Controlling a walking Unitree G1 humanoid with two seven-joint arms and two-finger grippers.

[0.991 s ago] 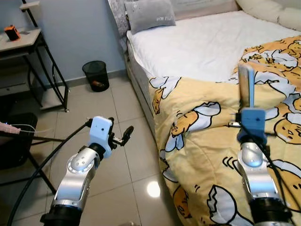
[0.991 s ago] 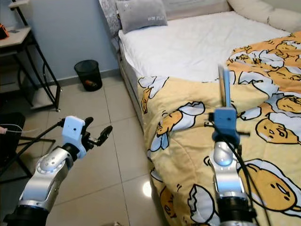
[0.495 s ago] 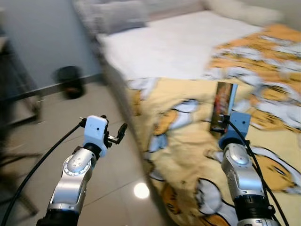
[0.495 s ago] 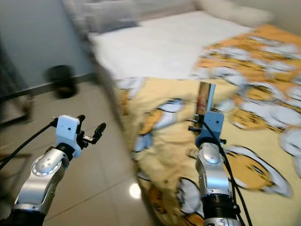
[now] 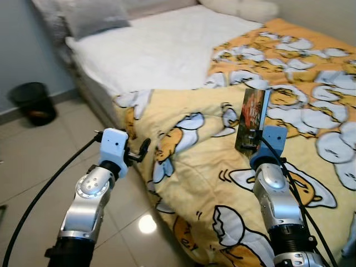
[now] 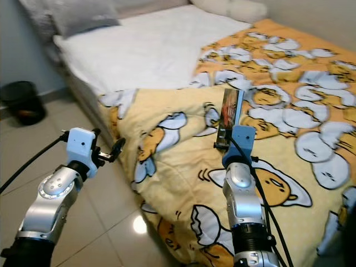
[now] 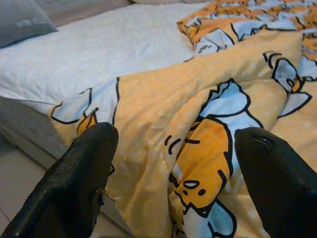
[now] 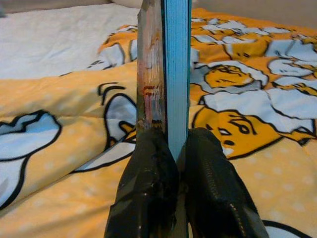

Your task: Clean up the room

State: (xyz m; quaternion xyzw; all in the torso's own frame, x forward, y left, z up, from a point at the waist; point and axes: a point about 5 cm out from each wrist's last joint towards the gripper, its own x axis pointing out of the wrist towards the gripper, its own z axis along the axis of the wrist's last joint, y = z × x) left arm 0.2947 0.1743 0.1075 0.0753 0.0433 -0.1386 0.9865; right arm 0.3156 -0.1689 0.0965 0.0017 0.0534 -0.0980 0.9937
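Observation:
My right gripper (image 5: 251,143) is shut on a thin book (image 5: 253,115) with a dark cover and blue page edges, held upright over the yellow cartoon-print duvet (image 5: 211,178). In the right wrist view the book (image 8: 163,64) stands clamped between both fingers (image 8: 148,193). My left gripper (image 5: 142,149) is open and holds nothing, hovering at the bedside where the duvet hangs over the edge. In the left wrist view its fingers (image 7: 84,173) frame the duvet fold (image 7: 198,148) and the white sheet (image 7: 99,54).
The bed (image 5: 150,50) with white sheet, a grey pillow (image 5: 92,16) and cream pillows (image 5: 239,8) at the head spans the scene. A black waste bin (image 5: 33,103) stands on the tiled floor (image 5: 33,161) by the wall at left.
The camera has swung right toward the bed; the desk has left the picture. The right gripper still holds the book upright, now over the duvet. The left gripper is nearer the bedside.

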